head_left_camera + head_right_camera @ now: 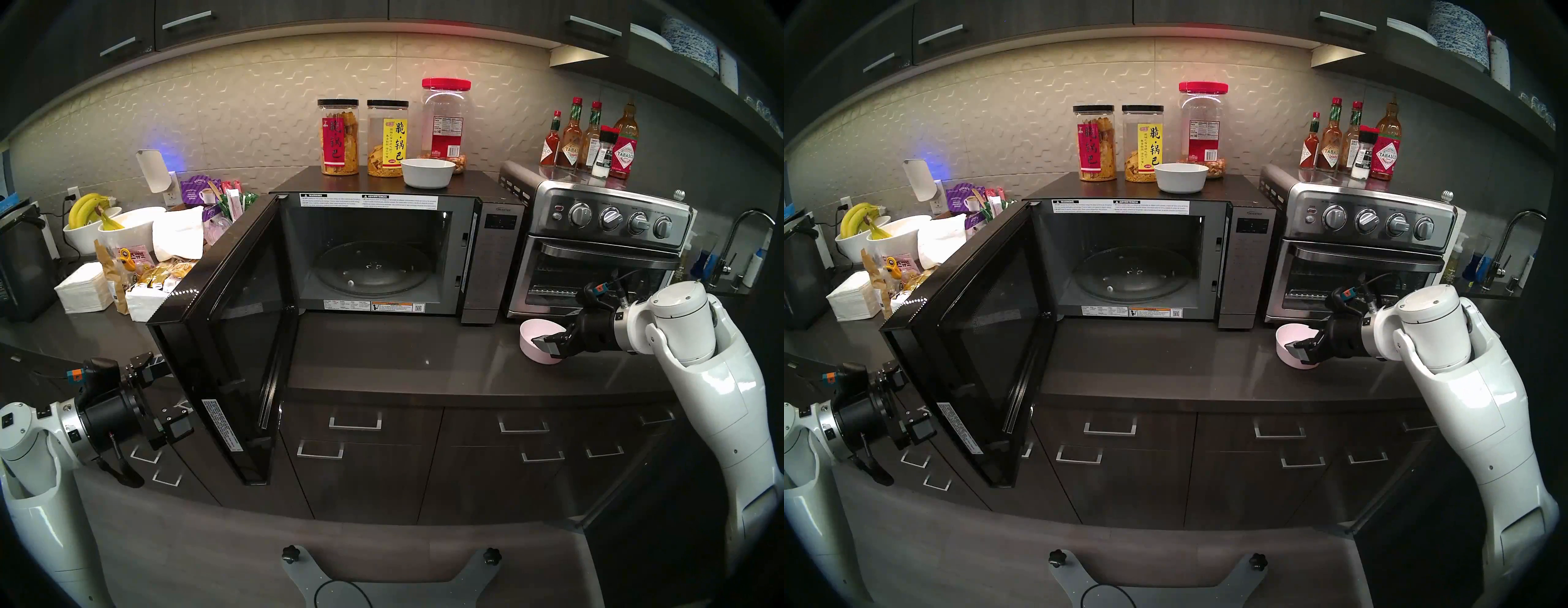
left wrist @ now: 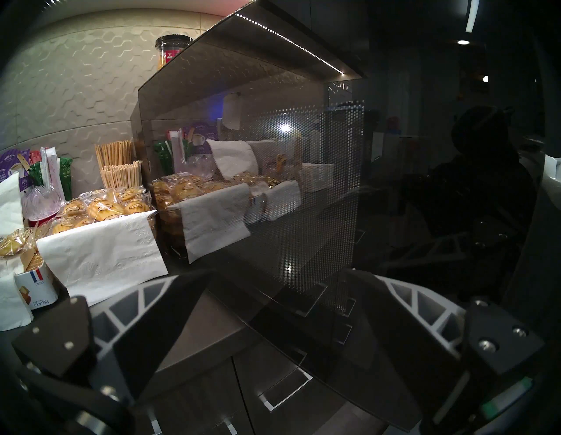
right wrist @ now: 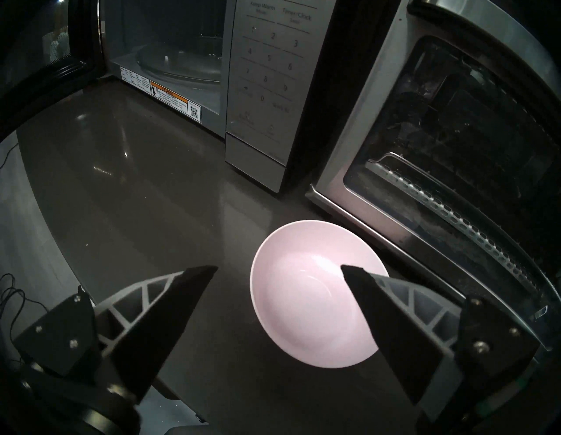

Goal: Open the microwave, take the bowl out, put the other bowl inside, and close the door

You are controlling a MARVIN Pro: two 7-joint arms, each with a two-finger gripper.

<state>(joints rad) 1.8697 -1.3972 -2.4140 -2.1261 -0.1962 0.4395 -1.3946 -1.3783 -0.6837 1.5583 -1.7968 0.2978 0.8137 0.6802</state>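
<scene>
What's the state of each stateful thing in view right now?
microwave: cavity empty, only the glass turntable inside.
door: swung wide open.
white bowl: upright, empty, on top of the microwave.
pink bowl: upright, empty, on the counter before the toaster oven, not gripped.
toaster oven: door closed.
right gripper: open, one finger over the pink bowl.
left gripper: open, empty, beside the door.

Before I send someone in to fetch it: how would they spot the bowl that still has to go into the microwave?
Find the open microwave and the steel toaster oven to its right. On the dark counter before the oven sits the pink bowl, at the right gripper. It is pale pink; the white bowl stands atop the microwave.
</scene>
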